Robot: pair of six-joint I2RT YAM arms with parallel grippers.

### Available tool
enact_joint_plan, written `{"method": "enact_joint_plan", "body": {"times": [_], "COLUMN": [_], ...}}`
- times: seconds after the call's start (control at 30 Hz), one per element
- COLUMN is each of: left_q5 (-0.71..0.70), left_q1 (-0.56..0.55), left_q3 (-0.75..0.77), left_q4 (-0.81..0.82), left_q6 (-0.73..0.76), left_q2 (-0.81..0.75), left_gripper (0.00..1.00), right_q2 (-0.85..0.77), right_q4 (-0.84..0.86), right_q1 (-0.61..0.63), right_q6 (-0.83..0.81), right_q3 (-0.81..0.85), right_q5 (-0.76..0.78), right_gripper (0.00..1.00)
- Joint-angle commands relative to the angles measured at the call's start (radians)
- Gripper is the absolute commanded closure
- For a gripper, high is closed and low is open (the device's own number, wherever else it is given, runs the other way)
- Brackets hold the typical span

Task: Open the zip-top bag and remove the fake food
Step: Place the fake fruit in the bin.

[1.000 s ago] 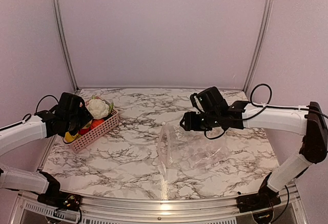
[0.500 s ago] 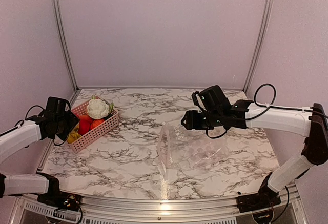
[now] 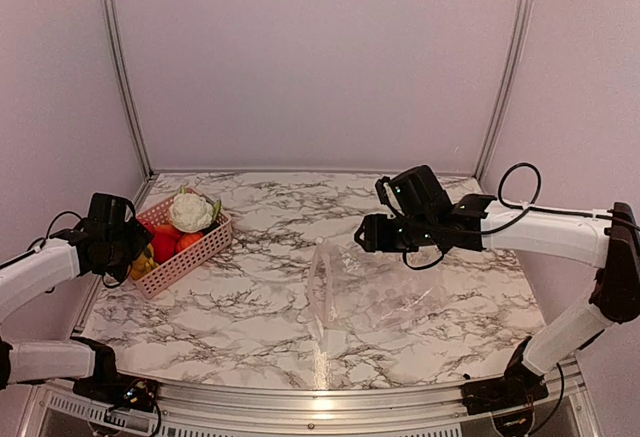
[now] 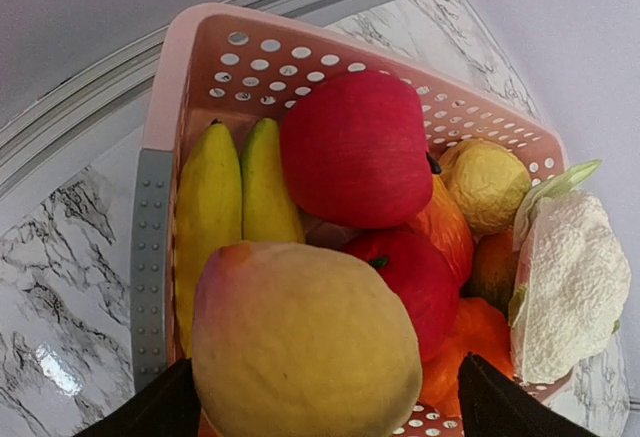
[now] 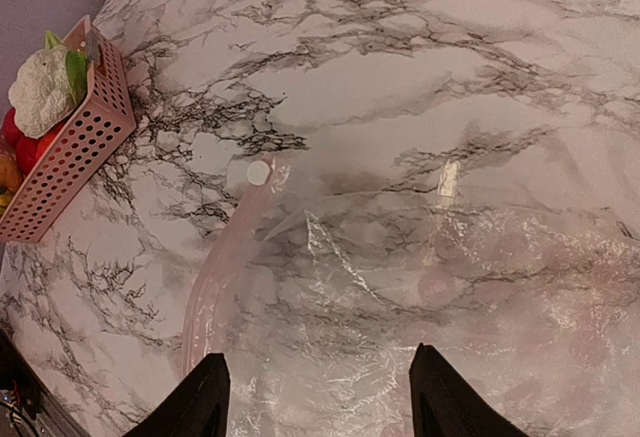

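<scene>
At the far left, the left gripper (image 3: 135, 254) is hanging just beside the near-left end of the pink basket (image 3: 195, 254), which is sitting on the marble table (image 3: 270, 207) close to the left wall. From above, its fingers are hiding behind the wrist. The left wrist camera is showing them spread wide on either side of a yellow-pink mango (image 4: 300, 347), with a gap showing on the right, so nothing is being gripped.

The fake food (image 3: 170, 244) is lying heaped in that basket. The overhead view is giving only a white cauliflower (image 3: 190, 211) and patches of red, orange and yellow. The wrist camera is picking out two bananas (image 4: 225, 207), a red apple-like piece (image 4: 355, 147) and a yellow lemon (image 4: 487, 182).

Right of centre, well apart from the basket, the zip-top bag (image 3: 380, 302) is lying crinkled on the table, its left edge standing up a little. The right wrist camera is showing a pinkish zip strip (image 5: 212, 292) and a small white disc (image 5: 258, 172) along that edge, both too faint from above. The right gripper (image 3: 365, 237) is hovering over the bag's far side, with its fingers apart and holding nothing.
</scene>
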Motion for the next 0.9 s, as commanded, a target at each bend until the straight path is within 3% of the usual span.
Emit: {"method": "enact_joint_plan", "body": {"times": [0.0, 0.3, 0.63, 0.87], "left_q5": [-0.025, -0.052, -0.077, -0.152], "left_q1": [0.005, 0.005, -0.035, -0.198], "left_q3": [0.004, 0.032, 0.082, 0.172], "left_q4": [-0.032, -0.063, -0.085, -0.099], "left_q6": [0.023, 0.069, 0.129, 0.158], "left_q2": [-0.029, -0.052, -0.085, -0.05], "left_gripper": [0.05, 0.01, 0.01, 0.01], "right_q2": [-0.018, -0.014, -0.014, -0.04], "right_q4": [-0.015, -0.015, -0.018, -0.029], "right_q1": [0.011, 0.011, 0.012, 0.011], "right_q6": [-0.007, -0.007, -0.008, -0.003], "right_q3": [0.01, 0.008, 0.016, 0.015], "right_q5": [0.011, 0.015, 0.025, 0.054], "right_gripper": [0.4, 0.4, 0.27, 0.04]}}
